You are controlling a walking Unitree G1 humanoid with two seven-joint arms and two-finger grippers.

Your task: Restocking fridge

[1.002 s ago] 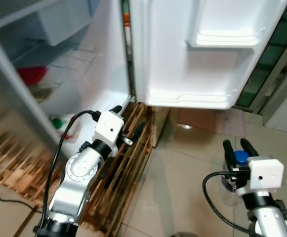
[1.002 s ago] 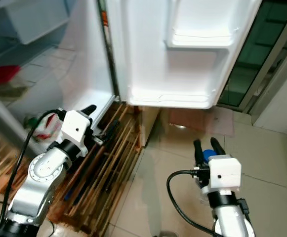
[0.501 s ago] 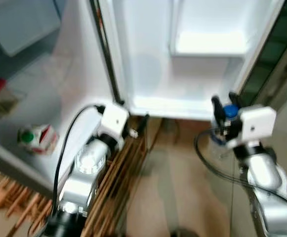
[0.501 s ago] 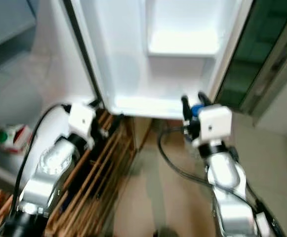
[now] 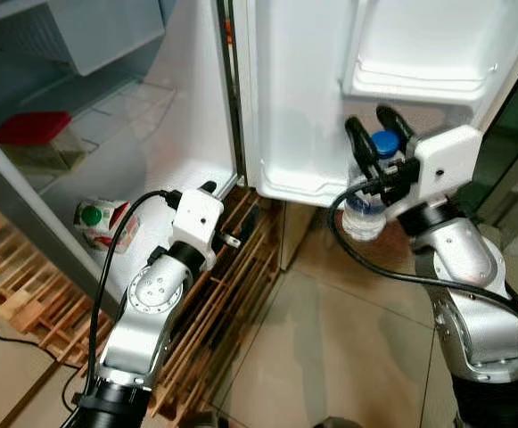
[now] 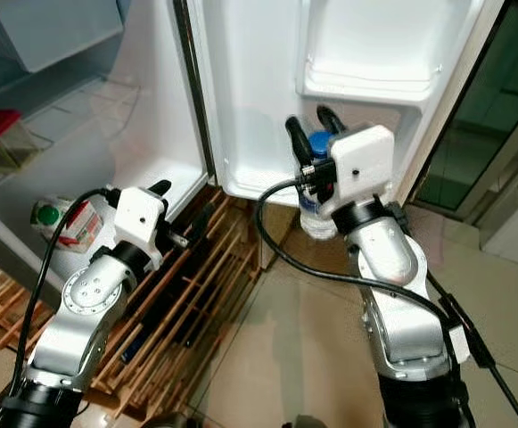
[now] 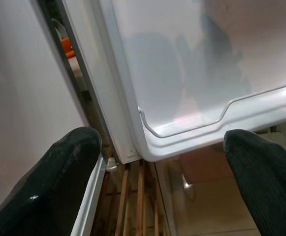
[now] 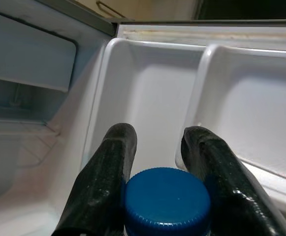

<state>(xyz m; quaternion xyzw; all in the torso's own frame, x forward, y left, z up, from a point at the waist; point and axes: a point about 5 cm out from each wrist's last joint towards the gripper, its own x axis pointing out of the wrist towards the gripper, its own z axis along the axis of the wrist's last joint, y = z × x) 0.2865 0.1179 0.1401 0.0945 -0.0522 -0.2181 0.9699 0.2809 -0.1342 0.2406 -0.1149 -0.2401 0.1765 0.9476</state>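
Two black fingers of the right gripper (image 5: 377, 135) are clamping a bottle (image 5: 365, 207) before the door shelf (image 5: 305, 181); left gripper (image 7: 167, 162) is gaping, empty.

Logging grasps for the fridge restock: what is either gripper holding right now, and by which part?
The right gripper holds a clear water bottle by its neck, just below the blue cap. The left gripper is open and holds nothing.
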